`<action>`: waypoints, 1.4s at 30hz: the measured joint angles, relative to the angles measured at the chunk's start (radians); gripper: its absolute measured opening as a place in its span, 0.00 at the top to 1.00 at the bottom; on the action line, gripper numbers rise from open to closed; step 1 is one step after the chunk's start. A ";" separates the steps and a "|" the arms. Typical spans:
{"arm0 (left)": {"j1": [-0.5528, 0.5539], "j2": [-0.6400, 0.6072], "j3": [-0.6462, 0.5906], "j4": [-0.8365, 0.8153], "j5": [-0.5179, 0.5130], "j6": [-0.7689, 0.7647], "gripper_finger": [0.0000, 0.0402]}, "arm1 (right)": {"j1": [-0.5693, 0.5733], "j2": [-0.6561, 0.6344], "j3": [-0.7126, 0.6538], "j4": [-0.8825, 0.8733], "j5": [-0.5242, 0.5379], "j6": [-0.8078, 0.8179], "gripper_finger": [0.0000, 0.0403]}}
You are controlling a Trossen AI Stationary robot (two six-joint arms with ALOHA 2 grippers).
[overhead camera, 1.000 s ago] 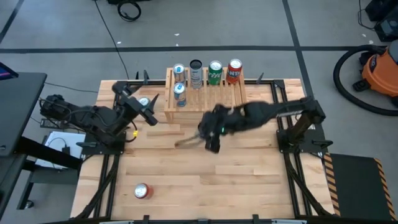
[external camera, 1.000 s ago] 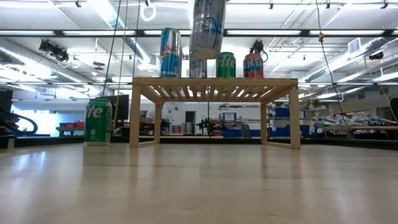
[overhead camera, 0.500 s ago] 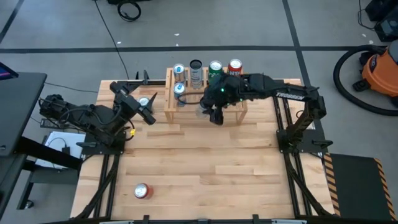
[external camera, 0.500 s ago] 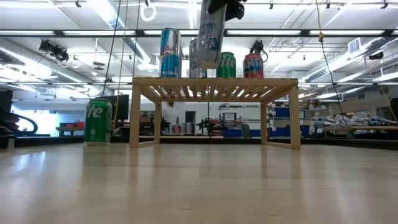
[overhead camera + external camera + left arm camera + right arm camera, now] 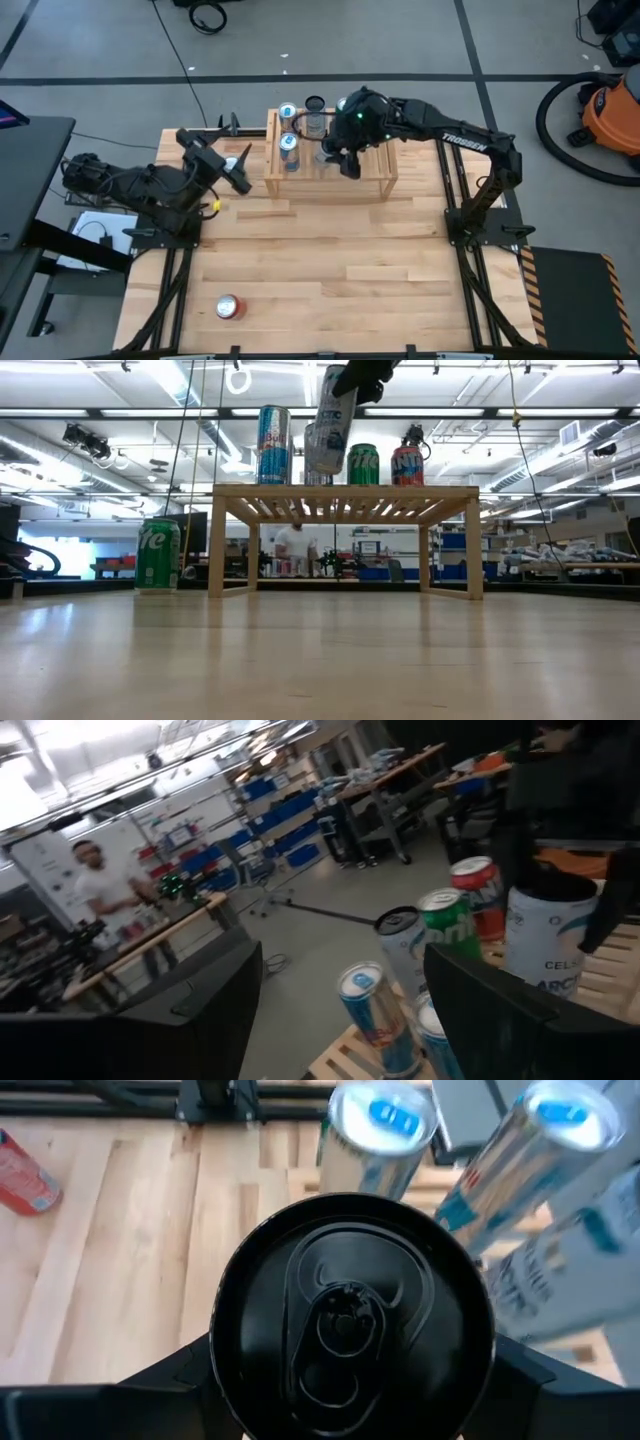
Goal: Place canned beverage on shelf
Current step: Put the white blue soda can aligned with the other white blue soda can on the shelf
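My right gripper (image 5: 340, 155) is over the light-wood shelf (image 5: 345, 492) and is shut on a white can with a black top (image 5: 330, 420). The can also shows in the left wrist view (image 5: 545, 945). On the shelf's slatted top stand two blue-silver cans (image 5: 289, 142), a dark-topped can (image 5: 314, 104), a green can (image 5: 363, 463) and a red can (image 5: 407, 463). My left gripper (image 5: 238, 172) waits open left of the shelf. It is above a green can (image 5: 157, 555) that stands on the table. My right gripper pinches the white can's side wall just under its black top rim (image 5: 235, 1370), one finger (image 5: 175, 1385) on each side. The fingers slant down from the table's right. The can hangs tilted below them, lifted clear above the shelf top.
A red can (image 5: 229, 307) stands upright near the table's front left. Bare slats (image 5: 375, 170) show at the shelf's near right. A person (image 5: 295, 545) stands in the room beyond the table.
My right gripper has swung from the table's middle toward the far edge, carrying the white can, and now hangs over the shelf. Its wrist has rolled, and the can now leans more. The can has stayed clear of the shelf top.
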 joint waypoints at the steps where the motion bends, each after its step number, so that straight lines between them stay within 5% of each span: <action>1: 0.015 0.000 0.000 0.000 0.000 -0.002 0.30 | -0.007 0.000 0.000 0.013 -0.011 -0.013 0.33; 9: 0.131 0.000 0.000 0.001 0.007 -0.001 0.30 | -0.066 0.000 0.000 0.043 -0.107 -0.034 0.33; 21: 0.288 0.000 0.000 0.008 0.165 -0.009 0.30 | -0.080 0.000 0.000 0.004 -0.146 -0.064 0.32; 42: 0.313 0.000 0.000 -0.032 0.173 -0.008 0.30 | -0.057 0.066 0.001 0.012 -0.070 -0.103 0.31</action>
